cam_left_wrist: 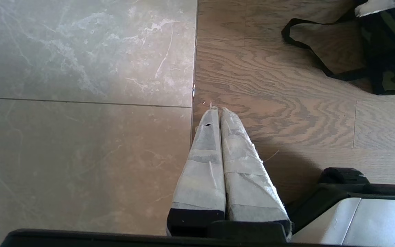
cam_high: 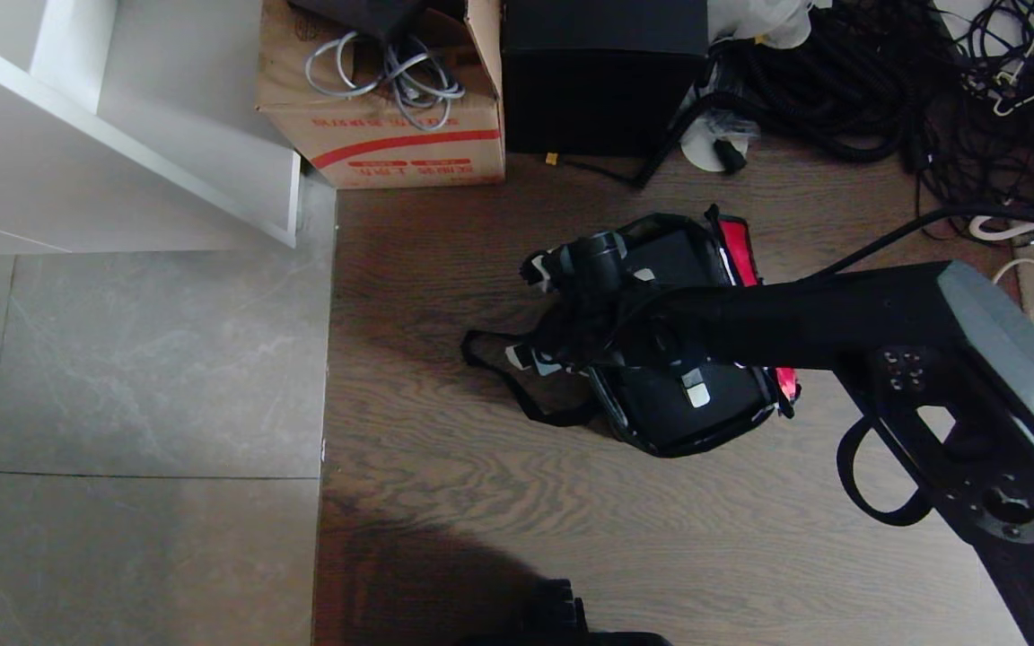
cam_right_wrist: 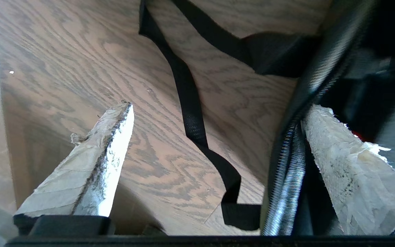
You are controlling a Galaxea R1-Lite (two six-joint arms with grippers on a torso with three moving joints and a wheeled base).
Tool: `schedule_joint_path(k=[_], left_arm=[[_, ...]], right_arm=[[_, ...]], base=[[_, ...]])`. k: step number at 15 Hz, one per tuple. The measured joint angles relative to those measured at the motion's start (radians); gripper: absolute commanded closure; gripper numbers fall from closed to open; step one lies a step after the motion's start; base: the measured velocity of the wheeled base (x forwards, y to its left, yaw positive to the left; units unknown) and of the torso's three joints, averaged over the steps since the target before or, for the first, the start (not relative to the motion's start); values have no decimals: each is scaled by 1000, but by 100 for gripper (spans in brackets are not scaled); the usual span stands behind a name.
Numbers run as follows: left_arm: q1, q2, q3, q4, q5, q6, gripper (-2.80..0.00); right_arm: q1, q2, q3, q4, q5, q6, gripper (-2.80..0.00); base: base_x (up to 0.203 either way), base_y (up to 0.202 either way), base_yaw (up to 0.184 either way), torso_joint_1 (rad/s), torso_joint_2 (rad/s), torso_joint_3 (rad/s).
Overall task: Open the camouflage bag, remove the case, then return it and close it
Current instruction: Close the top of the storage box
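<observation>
On the wood floor: camouflage bag [cam_high: 705,422] lies unzipped, case [cam_high: 674,395] inside, red panel showing.
Right gripper [cam_right_wrist: 214,137]: fingers spread wide, empty, at the bag's zipper edge [cam_right_wrist: 286,161].
Left gripper [cam_left_wrist: 218,113]: fingers pressed together, empty, parked low near the tile.
Bag feel: probably soft, floppy, so it'll sag.
Case feel: looks rigid, likely heavier.
Where to grab: I'd go for the case's top handle, not the strap [cam_right_wrist: 190,113].

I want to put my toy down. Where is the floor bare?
Bare: the grey tiles left of the camouflage bag, and the wood floor nearer than it. Crowded: behind it, by the cardboard box, black box and cables.
</observation>
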Motion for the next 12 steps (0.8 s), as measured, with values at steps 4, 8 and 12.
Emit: schedule_joint_path(k=[4,8,12], left_arm=[[0,0,0,0,0,1,0],[0,0,0,0,0,0,0],[0,0,0,0,0,0,0]], right_arm=[[0,42,-4,-95,-17,-9,-280],[0,66,-13,-163,-26,19,-280],[2,30,-13,-233,-24,26,-280]], base=[[0,0,0,0,0,0],[0,0,0,0,0,0],[0,0,0,0,0,0]])
